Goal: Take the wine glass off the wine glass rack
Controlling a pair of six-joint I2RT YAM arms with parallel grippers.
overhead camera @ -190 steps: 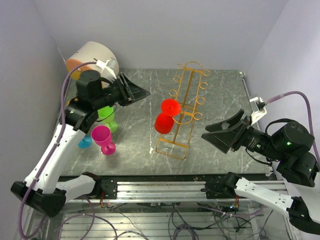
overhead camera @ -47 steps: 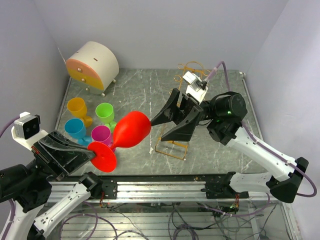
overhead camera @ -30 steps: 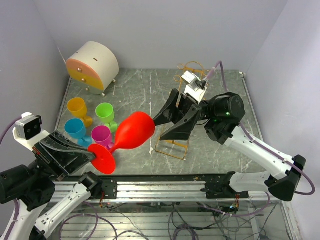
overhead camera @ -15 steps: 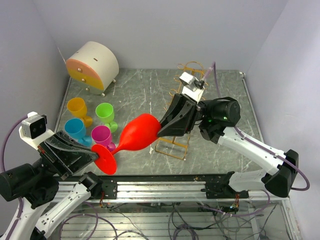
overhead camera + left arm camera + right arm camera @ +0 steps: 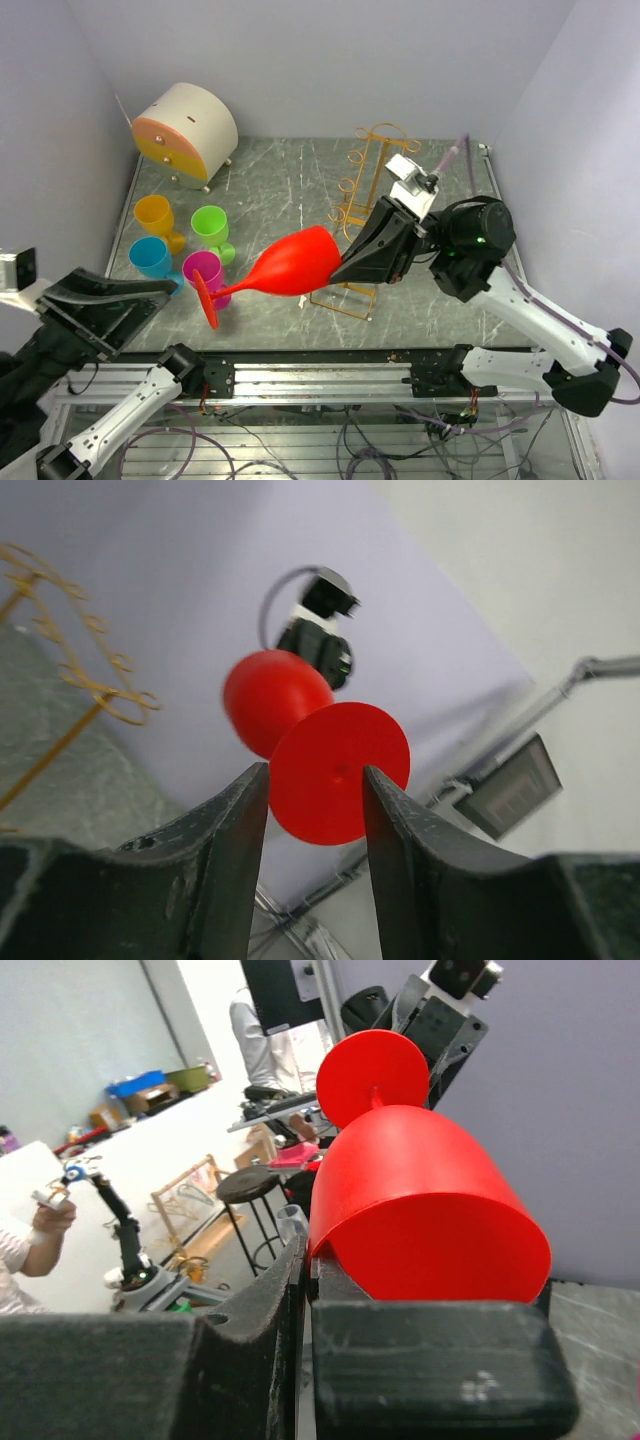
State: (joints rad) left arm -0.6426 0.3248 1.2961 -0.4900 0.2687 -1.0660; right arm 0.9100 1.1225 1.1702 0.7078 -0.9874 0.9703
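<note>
Top external shows one wine glass [image 5: 290,270], one rack [image 5: 363,170], four goblets [image 5: 209,224] (assorted colours).

We see a plain red wine glass [image 5: 290,272] at the centre of the top view, beside a golden-orange wine glass rack [image 5: 362,187]. The table [image 5: 290,180] is dark grey, marbled with thin white veins. At left stand an orange cup [image 5: 155,215], a green cup [image 5: 210,224], a blue cup [image 5: 148,256] and a magenta cup [image 5: 202,268]. In the upper left, a cream drum-shaped box [image 5: 190,115] has an orange face, yellow along its lower part. The left gripper [image 5: 163,297] and right gripper [image 5: 345,270] are black, and the back wall [image 5: 330,60] is pale lavender.
</note>
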